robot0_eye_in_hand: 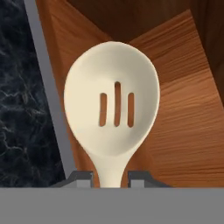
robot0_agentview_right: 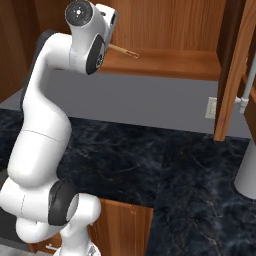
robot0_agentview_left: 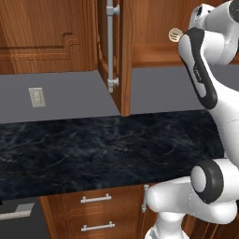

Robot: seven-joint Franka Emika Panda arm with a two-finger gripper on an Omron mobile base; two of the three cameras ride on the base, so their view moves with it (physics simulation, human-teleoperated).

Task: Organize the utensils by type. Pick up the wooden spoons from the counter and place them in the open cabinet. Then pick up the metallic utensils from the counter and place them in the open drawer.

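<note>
A pale wooden spoon (robot0_eye_in_hand: 114, 109) with three slots in its bowl stands between my two finger tips, and my gripper (robot0_eye_in_hand: 111, 177) is shut on its neck. Its bowl (robot0_agentview_left: 175, 34) pokes out to the left of my raised forearm at the level of the open cabinet's shelf (robot0_agentview_left: 154, 51). From the other side the spoon (robot0_agentview_right: 125, 51) looks like a thin stick reaching over the shelf (robot0_agentview_right: 170, 64). In the hand view the brown cabinet floor (robot0_eye_in_hand: 183, 113) lies right behind the spoon. The metallic utensils and the open drawer are out of view.
The cabinet door (robot0_agentview_left: 123, 56) hangs open with a long grey bar handle (robot0_agentview_left: 110, 42). Below runs the dark marble counter (robot0_agentview_left: 93, 144), with shut drawers (robot0_agentview_left: 95, 199) under it. A wall outlet (robot0_agentview_left: 37, 97) sits on the grey backsplash. A grey post (robot0_agentview_right: 247, 165) rises at the right.
</note>
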